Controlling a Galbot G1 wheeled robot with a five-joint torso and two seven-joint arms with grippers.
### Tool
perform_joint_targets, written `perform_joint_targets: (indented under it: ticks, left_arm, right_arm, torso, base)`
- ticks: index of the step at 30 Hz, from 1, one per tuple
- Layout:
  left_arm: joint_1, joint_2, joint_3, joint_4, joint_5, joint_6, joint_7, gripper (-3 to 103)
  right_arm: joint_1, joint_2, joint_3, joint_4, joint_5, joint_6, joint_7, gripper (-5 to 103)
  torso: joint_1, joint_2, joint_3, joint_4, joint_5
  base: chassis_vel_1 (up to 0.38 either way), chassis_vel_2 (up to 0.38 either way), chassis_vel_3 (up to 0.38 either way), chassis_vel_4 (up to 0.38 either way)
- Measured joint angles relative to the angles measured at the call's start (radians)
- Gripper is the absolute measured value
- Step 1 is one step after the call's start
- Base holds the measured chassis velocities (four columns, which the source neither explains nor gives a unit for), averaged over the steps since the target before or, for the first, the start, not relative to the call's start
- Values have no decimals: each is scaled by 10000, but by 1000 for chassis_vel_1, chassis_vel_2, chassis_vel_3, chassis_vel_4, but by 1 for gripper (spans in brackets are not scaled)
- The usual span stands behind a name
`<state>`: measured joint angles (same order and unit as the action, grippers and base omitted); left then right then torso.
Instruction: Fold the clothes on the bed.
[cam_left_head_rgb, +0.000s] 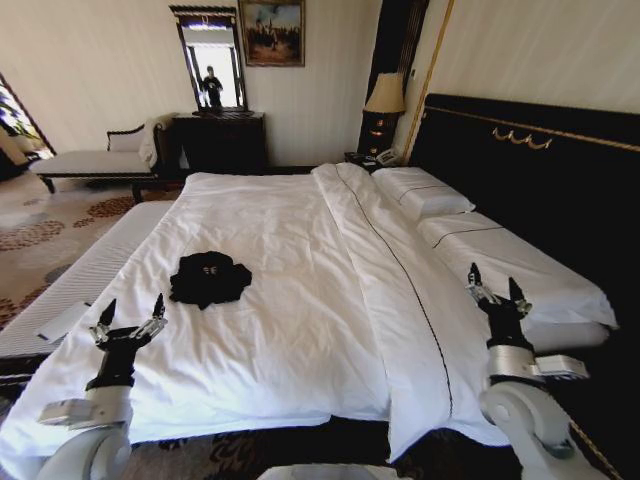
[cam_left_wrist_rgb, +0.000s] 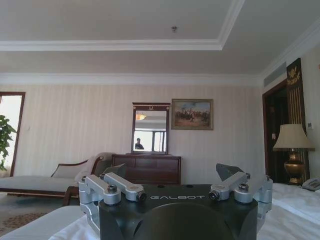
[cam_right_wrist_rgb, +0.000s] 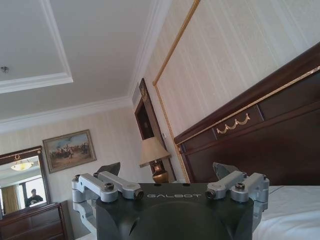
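**Both arms raised, T-shirt lying free on the duvet**

From the head camera I see the black T-shirt (cam_left_head_rgb: 209, 278) lying in a loose, rumpled heap on the white duvet (cam_left_head_rgb: 300, 300) of the bed (cam_left_head_rgb: 330, 400), left of the bed's centre line and toward the foot end. A trace of white lettering shows on top of the heap. Nothing is touching it.

The left gripper (cam_left_head_rgb: 130, 315) stands near the foot-end left corner of the bed, nearer to me than the T-shirt and to its left, apart from it. It points forward, roughly level, with the fingertips spread apart, holding nothing. In the left wrist view the same gripper (cam_left_wrist_rgb: 175, 182) has its fingers wide apart, and beyond it I see the dresser with mirror (cam_left_wrist_rgb: 150, 150), a framed painting (cam_left_wrist_rgb: 192, 114) and a chaise (cam_left_wrist_rgb: 45, 180) against the far wall.

The right gripper (cam_left_head_rgb: 497, 288) is held roughly level over the right side of the bed, beside the pillows (cam_left_head_rgb: 470, 240) and close to the dark headboard (cam_left_head_rgb: 540, 160), well apart from the T-shirt. Its fingers are also spread and empty. In the right wrist view that gripper (cam_right_wrist_rgb: 170, 175) faces the headboard's gold trim and a bedside lamp (cam_right_wrist_rgb: 154, 157).
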<state>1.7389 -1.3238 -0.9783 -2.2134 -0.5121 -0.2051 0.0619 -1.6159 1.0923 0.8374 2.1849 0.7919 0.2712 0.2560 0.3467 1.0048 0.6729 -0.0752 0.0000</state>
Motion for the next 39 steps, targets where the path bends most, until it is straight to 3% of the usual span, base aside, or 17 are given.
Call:
perform_joint_targets:
  ticks: [11, 22, 39]
  left_arm:
    - [108, 380, -245, -168, -239, 3, 12, 100]
    - [71, 136, -145, -143, -80, -94, 0, 100]
    - [-63, 125, -148, 44, -93, -94, -22, 100]
  right_arm:
    - [-25, -197, 133, 53, 82, 289, -79, 100]
    - [-390, 122, 198, -43, 46, 723, -854, 100]
    - [-299, 122, 98, -175, 2, 699, -860, 100]
  torso:
    - [0, 0, 0, 0, 0]
    - [0, 0, 0, -1, 0]
    - [1, 0, 0, -2, 0]
  base:
    - [-5, -4, -4, -5]
    - [-15, -18, -24, -19]
    - [24, 23, -33, -38]
